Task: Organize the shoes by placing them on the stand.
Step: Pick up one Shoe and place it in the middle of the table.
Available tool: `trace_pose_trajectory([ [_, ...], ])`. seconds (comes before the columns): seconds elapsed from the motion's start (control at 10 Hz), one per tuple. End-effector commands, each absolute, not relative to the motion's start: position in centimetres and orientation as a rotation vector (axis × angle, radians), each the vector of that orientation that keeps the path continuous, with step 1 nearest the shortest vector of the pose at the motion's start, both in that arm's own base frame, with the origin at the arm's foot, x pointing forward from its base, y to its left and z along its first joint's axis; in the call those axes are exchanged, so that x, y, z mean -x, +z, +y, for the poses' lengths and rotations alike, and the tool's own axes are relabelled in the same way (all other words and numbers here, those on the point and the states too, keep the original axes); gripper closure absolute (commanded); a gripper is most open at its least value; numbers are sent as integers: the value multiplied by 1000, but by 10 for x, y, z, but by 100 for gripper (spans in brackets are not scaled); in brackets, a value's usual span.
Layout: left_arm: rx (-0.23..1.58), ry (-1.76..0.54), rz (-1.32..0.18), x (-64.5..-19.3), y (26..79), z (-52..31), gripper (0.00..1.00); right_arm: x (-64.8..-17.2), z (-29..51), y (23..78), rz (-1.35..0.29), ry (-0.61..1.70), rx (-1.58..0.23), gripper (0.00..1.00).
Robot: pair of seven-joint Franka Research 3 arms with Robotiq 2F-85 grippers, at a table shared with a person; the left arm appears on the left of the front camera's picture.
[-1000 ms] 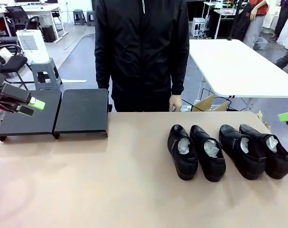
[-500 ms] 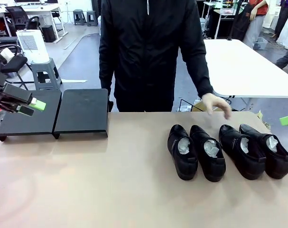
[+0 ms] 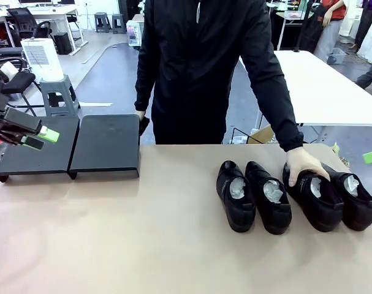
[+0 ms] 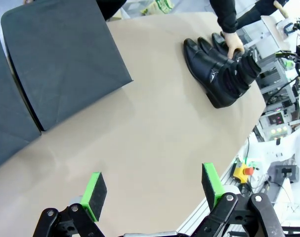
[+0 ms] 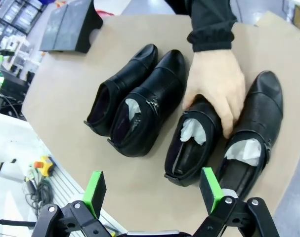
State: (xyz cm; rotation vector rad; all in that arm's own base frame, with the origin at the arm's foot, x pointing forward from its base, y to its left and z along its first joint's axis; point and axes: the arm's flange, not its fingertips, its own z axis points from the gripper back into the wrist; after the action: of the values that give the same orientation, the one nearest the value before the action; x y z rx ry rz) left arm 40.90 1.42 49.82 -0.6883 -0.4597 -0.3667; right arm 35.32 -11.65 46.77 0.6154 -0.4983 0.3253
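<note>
Four shoes (image 3: 268,197) sit in a tight row on the right half of the table (image 3: 143,245), toes towards the far side, well apart from the stand (image 3: 106,144) at the far left edge. The person's hand (image 3: 305,165) lies over the front of the third shoe from the left, so I take this as the first pick just starting. The left gripper (image 4: 153,186) hangs over the stand's end with its jaws spread wide and nothing between them. The right gripper (image 5: 152,190) hovers over the row's heel ends, equally wide and empty. Whichever arm takes a shoe would do best to pinch the heel collar, one pad inside the opening and one outside, because the uppers are glossy, rounded leather that looks slippery. The neighbours touch side by side, so lifting straight up should avoid dragging them. The crumpled whitish paper stuffing (image 5: 193,131) fills the openings and may crowd an inner finger. The stand is two flat, matte black panels with a slight slope, so soles should land flat.
</note>
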Motion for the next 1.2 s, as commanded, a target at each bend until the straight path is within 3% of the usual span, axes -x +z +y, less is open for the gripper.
trace_pose_trajectory([
  [0.0, 711, -376, -470, -410, 498, 15, 0, -324, -115, 494, -536, 330, -492, 0],
  [0.4, 711, -376, -470, -410, 498, 15, 0, -293, -126, 522, -600, 316, -409, 0],
  [0.9, 711, -376, -470, -410, 498, 15, 0, -296, -90, 531, -598, 446, -389, 0],
  [1.1, 711, -376, -470, -410, 498, 15, 0, -310, -38, 541, -567, 577, -358, 0],
])
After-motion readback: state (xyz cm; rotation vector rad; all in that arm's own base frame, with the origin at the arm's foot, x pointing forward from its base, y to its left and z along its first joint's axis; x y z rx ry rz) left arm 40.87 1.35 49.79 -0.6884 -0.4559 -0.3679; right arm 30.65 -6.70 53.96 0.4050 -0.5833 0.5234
